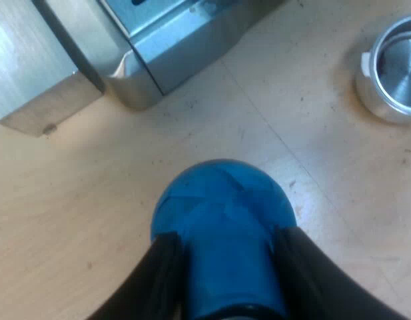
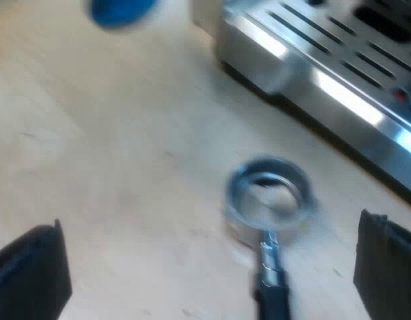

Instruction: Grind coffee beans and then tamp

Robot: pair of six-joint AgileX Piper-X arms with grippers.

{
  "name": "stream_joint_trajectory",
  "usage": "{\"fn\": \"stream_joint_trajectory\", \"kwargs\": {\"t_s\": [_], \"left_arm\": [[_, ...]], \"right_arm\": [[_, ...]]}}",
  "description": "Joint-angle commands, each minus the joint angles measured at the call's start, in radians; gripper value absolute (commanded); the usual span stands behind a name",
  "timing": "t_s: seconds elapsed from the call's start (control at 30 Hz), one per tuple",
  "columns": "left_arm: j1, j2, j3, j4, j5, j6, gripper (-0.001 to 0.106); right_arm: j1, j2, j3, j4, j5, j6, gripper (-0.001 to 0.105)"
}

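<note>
Left gripper (image 1: 228,243) clamped, right gripper (image 2: 208,267) spread.
The left points down at the tabletop, both fingers (image 1: 166,267) pressed against the sides of the tamper (image 1: 222,197); the right hangs with fingers (image 2: 32,270) wide apart, gripping nothing.

1. The table (image 1: 72,200) is a pale wooden surface with faint seams and small dark specks.
2. The espresso machine (image 2: 338,73) stands directly on it.
3. The metal holder (image 2: 268,197) lies loose on the table near the machine's front, basket opening upward, its dark handle (image 2: 272,293) lying flat.
</note>
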Motion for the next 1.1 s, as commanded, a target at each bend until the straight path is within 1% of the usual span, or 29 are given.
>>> {"fn": "stream_joint_trajectory", "kwargs": {"t_s": [0.03,0.1,0.13,0.23,0.3,0.33,0.37,0.4,0.47,0.57,0.7,0.87,0.97,1.1], "left_arm": [[-0.012,-0.04,-0.005,0.007,0.044,-0.001,0.0],[-0.039,-0.058,-0.005,0.007,0.076,-0.001,0.0],[-0.062,-0.063,-0.005,0.007,0.078,-0.001,0.0],[-0.107,-0.067,-0.005,0.007,0.078,-0.001,0.0],[-0.16,-0.066,-0.008,0.007,0.078,-0.001,0.0],[-0.176,-0.066,-0.01,0.007,0.078,-0.001,0.0],[-0.199,-0.066,-0.017,0.007,0.078,-0.001,0.0],[-0.211,-0.066,-0.02,0.007,0.078,-0.001,0.0],[-0.246,-0.066,-0.043,0.005,0.078,-0.001,0.0],[-0.279,-0.054,-0.079,0.005,0.083,-0.003,0.0],[-0.314,-0.022,-0.116,0.005,0.085,-0.003,0.0],[-0.38,0.071,-0.151,-0.009,0.089,-0.003,0.0],[-0.408,0.124,-0.155,-0.04,0.089,-0.003,0.0],[-0.422,0.184,-0.155,-0.079,0.089,-0.003,0.0]], "right_arm": [[-0.005,-0.04,0.072,-0.076,0.065,-0.01,0.088],[-0.005,-0.063,0.123,-0.127,0.065,-0.01,0.088],[-0.005,-0.072,0.153,-0.155,0.065,-0.01,0.088],[-0.005,-0.079,0.204,-0.195,0.065,-0.012,0.088],[-0.005,-0.079,0.246,-0.239,0.065,-0.021,0.088],[-0.005,-0.079,0.25,-0.239,0.065,-0.021,0.088],[-0.005,-0.079,0.256,-0.25,0.065,-0.021,0.088],[-0.005,-0.079,0.289,-0.291,0.065,-0.021,0.088],[-0.005,-0.079,0.327,-0.343,0.05,-0.021,0.088],[-0.005,-0.08,0.367,-0.398,0.049,-0.019,0.088],[-0.005,-0.08,0.39,-0.418,0.049,-0.019,0.088],[-0.005,-0.08,0.391,-0.421,0.049,-0.019,0.088],[-0.005,-0.08,0.391,-0.421,0.049,-0.01,0.088],[-0.005,-0.08,0.391,-0.421,0.049,-0.011,0.088]]}}
